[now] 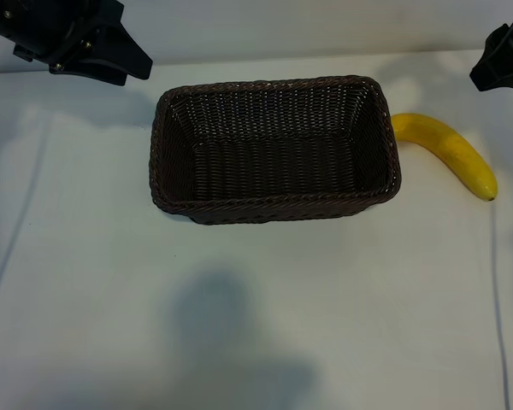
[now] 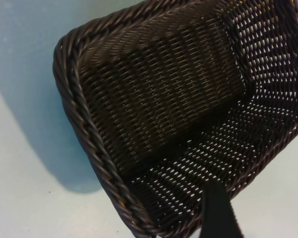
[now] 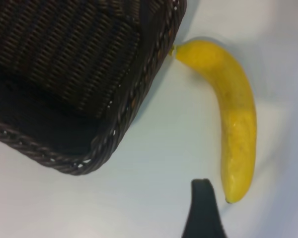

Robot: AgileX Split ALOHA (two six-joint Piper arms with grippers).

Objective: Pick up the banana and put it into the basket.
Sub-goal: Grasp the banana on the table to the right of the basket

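White table (image 1: 256, 325) carries the basket (image 1: 274, 209) at centre; the banana (image 1: 449, 149) lies at its 3 o'clock, one end touching the basket. Left gripper (image 1: 111, 55) at 11 o'clock and right gripper (image 1: 500, 64) at 2 o'clock both hold nothing, jaws apart.

Steep overhead; 2 close wrists, shared basket (image 1: 274, 149)

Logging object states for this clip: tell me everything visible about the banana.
The smooth, bright yellow, gently curved banana lies flat on the white table, outside the dark brown woven wicker basket, by its right short end. Its stem tip sits at or against the basket's braided rim; its dark-tipped far end points away. Faint brownish marks show on the peel. No tool touches it.
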